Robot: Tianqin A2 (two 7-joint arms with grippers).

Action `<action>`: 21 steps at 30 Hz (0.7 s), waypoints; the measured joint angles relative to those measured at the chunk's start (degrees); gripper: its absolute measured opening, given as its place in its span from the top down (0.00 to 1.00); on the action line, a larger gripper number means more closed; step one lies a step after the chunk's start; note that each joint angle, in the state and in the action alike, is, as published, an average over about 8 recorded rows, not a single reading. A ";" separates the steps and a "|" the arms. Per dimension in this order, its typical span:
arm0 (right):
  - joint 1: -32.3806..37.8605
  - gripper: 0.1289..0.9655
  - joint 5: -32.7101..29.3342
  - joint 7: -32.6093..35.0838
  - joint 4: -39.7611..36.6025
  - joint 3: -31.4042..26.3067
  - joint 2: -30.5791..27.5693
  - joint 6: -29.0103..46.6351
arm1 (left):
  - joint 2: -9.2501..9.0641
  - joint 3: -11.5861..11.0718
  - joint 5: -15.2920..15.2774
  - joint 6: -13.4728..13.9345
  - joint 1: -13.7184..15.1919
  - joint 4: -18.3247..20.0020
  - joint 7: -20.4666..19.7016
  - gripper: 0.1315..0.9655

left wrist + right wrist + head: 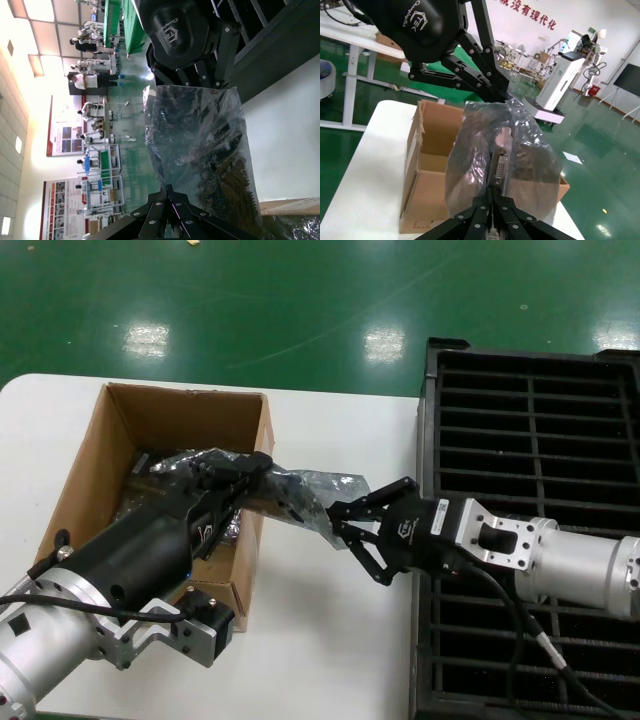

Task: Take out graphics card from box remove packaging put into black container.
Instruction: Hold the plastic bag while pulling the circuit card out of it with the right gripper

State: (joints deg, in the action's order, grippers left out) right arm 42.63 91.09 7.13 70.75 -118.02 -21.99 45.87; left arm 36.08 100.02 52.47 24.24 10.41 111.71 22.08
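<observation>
On the white table (330,640) the box (100,455) stands open at about 9 o'clock in the head view, and the black container (530,410) fills the 3 o'clock side, its ribbed slots showing. Between them, over the box's right wall, the bag (300,490) hangs in the air, stretched between the two grippers. The left gripper (245,472) reaches in from 7 o'clock above the box and is clamped on the bag's box-side end; in the left wrist view its dark fingers (165,205) pinch the edge of the bag (200,150). The right gripper (340,525) comes in from 3 o'clock, across the container's near edge, and its fingers are closed on the bag's other end, as the right wrist view shows at the lower edge of the bag (490,155). Inside the bag the card (501,162) is visible, its silver bracket with a port facing the right wrist camera. More dark, shiny bagged items (160,490) lie in the bottom of the box.
</observation>
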 joint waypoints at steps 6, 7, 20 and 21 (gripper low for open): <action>-0.52 0.99 0.18 0.34 0.20 0.69 -0.01 -0.54 | 0.00 0.00 0.00 0.00 0.00 0.00 0.00 0.99; -0.51 0.99 0.19 0.31 0.15 0.83 0.03 -0.70 | 0.00 0.00 0.00 0.00 0.00 0.00 0.00 0.99; 0.18 0.80 0.02 -0.70 -2.35 1.34 2.27 -2.58 | 0.00 0.00 0.00 0.00 0.00 0.00 0.00 0.99; 0.27 0.80 -0.06 -0.84 -2.58 1.28 2.54 -2.74 | 0.00 0.00 0.00 0.00 0.00 0.00 0.00 0.99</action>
State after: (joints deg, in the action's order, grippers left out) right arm 42.90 91.04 6.29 68.17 -116.74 -19.45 43.13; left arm 36.08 100.02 52.47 24.24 10.41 111.71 22.08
